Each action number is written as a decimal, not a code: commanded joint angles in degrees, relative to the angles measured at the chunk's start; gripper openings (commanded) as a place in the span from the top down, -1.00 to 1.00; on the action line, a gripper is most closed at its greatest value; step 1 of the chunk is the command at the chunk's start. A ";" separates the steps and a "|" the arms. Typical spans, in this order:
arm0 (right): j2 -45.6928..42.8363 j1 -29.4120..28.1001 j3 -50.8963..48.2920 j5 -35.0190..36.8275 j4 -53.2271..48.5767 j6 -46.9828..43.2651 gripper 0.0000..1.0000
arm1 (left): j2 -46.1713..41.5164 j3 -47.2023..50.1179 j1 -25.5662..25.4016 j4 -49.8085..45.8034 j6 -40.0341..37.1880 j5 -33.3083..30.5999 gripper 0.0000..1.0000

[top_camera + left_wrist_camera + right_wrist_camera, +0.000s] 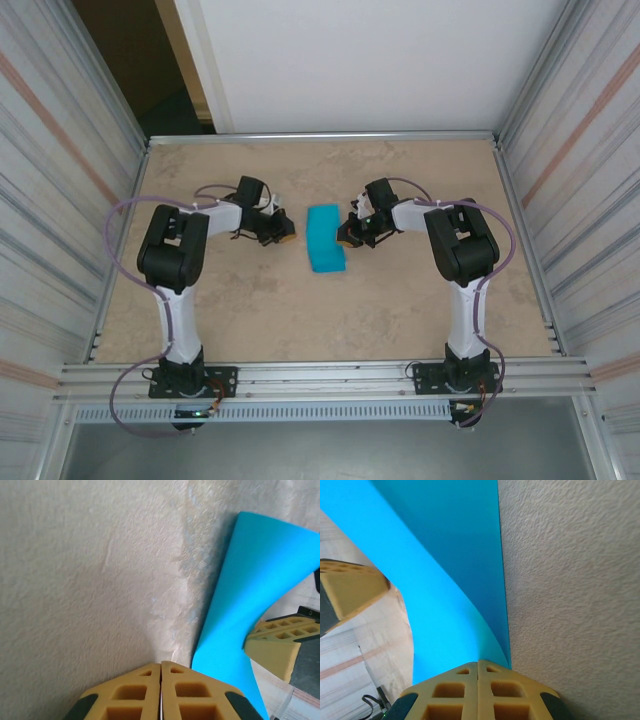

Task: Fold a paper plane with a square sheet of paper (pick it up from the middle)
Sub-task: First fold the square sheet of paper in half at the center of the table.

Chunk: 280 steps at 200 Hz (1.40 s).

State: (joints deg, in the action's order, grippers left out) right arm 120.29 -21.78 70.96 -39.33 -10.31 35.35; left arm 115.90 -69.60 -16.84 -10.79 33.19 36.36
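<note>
Nearest the viewer, at the bottom of the top view, are two arm bases, one left arm [175, 250] and one right arm [462, 245], both reaching inward over the beige worktop [250, 310]. At mid-frame lies one piece of blue paper [325, 240], folded into an upright strip with its lower end curling. The left claw [283, 236] is just beside its left edge and the right claw [347, 236] is against its right edge.

The wrist views add what the top view cannot resolve. The left claw has its yellow fingertips [145, 680] pressed together on bare worktop, beside the paper. The right claw's fingertips [495, 675] are likewise together, and the paper's rising edge meets them. Whether it is pinched cannot be told.

A small mark on the right claw is unreadable.
</note>
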 commanded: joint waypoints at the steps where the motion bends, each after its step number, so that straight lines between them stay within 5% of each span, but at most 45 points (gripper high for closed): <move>1: 7.16 0.86 -4.60 13.81 -8.90 0.15 0.96 | -5.21 -0.77 -2.89 1.82 -1.42 1.93 0.80; 75: 7.44 0.87 -4.73 13.89 -8.85 0.24 0.97 | 3.81 -7.54 -9.98 5.48 2.50 3.23 0.80; 191: 7.18 1.39 -6.18 14.53 -8.76 -0.14 0.96 | 4.54 -5.98 2.95 -0.40 -1.13 0.98 0.80; 221: 7.11 1.40 -6.10 14.29 -8.69 -0.11 0.96 | -0.08 -5.82 -1.44 2.92 -1.82 5.88 0.79; 280: 7.21 1.58 -6.01 14.21 -9.11 -0.41 0.97 | 3.81 -8.06 -8.59 6.03 2.43 3.55 0.77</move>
State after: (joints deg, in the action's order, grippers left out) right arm 119.98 -21.67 69.89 -39.51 -8.78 35.35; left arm 118.21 -76.05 -25.06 -6.68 33.58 39.94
